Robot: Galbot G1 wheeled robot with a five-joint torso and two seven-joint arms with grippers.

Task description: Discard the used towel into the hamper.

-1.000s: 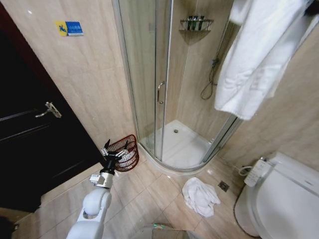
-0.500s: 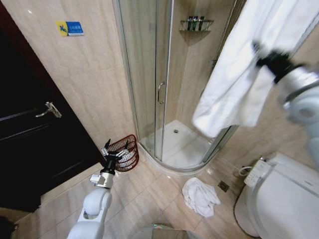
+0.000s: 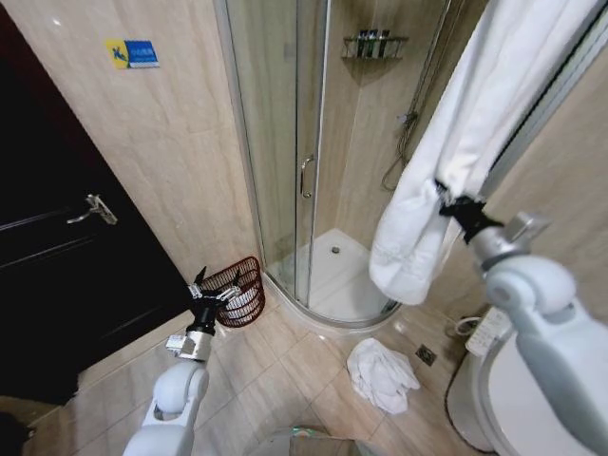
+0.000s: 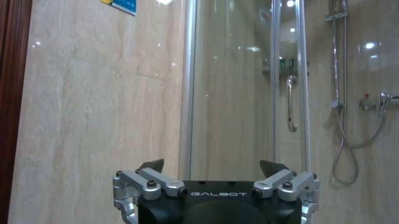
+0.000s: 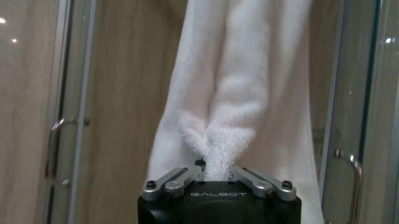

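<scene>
The right arm is raised, elbow bent, with its pincer (image 3: 445,201) clamped on a fold of the hanging white towel (image 3: 456,142) beside the shower (image 3: 313,161). The left arm reaches low and forward; its pincer (image 3: 213,289) is spread wide and holds nothing. Both pincer bodies read "GALBOT". The hamper (image 3: 237,290) stands on the floor against the wall, just beyond the left pincer. A second towel (image 3: 380,374) lies crumpled on the tiles.
</scene>
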